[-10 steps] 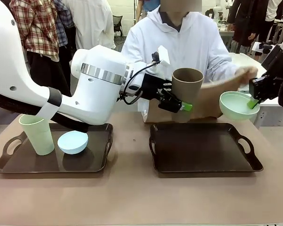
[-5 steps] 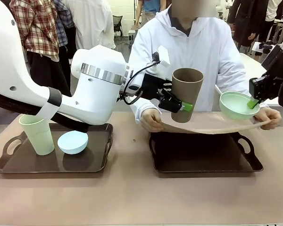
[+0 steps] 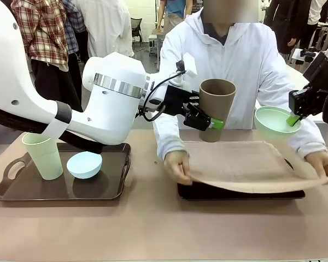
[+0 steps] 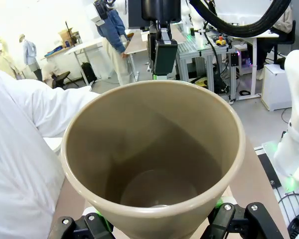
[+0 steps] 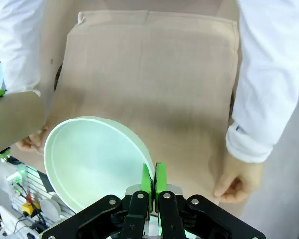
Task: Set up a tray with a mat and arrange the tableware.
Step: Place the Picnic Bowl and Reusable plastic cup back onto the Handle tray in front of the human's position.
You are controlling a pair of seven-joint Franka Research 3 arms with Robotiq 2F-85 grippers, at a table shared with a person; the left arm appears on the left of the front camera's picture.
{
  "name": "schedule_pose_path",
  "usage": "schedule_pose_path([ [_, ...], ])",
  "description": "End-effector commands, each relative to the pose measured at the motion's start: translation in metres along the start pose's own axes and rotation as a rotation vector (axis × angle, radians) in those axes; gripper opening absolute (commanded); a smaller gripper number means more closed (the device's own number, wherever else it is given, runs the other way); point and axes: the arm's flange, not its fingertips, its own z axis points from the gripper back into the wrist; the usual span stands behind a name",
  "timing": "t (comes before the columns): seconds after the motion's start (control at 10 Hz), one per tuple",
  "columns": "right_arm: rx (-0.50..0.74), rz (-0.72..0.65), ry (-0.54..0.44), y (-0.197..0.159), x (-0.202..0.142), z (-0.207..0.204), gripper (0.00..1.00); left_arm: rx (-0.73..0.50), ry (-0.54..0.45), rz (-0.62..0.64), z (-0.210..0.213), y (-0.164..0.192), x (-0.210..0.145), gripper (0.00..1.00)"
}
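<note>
The brown tumbler [image 3: 217,103] is clamped by the left gripper [image 3: 213,123] — the jaws are spread wide around its lower wall, and a green pad is seen pressed against its side. It is held in the air, mouth up and close to upright, at 12 o'clock of the mat [image 3: 246,166]. In the left wrist view the tumbler [image 4: 154,149] is looked into from above and is seen empty, with the left gripper [image 4: 157,226] set on either side of its base.

The mint bowl [image 3: 273,124] is pinched at its rim by the right gripper [image 3: 293,118], the pads closed tight on the thin wall. It is held aloft at 2 o'clock of the mat, apart from the tumbler. In the right wrist view the rim of the bowl [image 5: 92,159] is nipped at its 4 o'clock by the right gripper [image 5: 152,180], and the mat [image 5: 149,74] is spread below.

The mat is held by the person over the right tray [image 3: 240,192] — a hand [image 3: 177,166] at its 9 o'clock edge, a second hand [image 3: 325,164] at 3 o'clock. Most of the tray is covered; its near edge is seen at 6 o'clock. Whether the mat rests on it cannot be told.

At 9 o'clock of the table, the green tumbler [image 3: 44,155] is stood upright on the left tray [image 3: 54,190], with the blue bowl [image 3: 84,164] just beside it at 3 o'clock.
</note>
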Motion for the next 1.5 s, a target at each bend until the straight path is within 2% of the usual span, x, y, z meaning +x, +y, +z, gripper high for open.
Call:
schedule_pose_path([
  [0.0,-0.002,0.002,-0.005,0.0002,0.0006,0.0005,0.0,-0.01,-0.007,-0.011,-0.0003,-0.0007,0.0006,0.26],
  [1.4,-0.002,0.002,-0.005,0.0002,0.0006,0.0005,0.0,-0.01,-0.007,-0.011,-0.0003,-0.0007,0.0006,0.26],
])
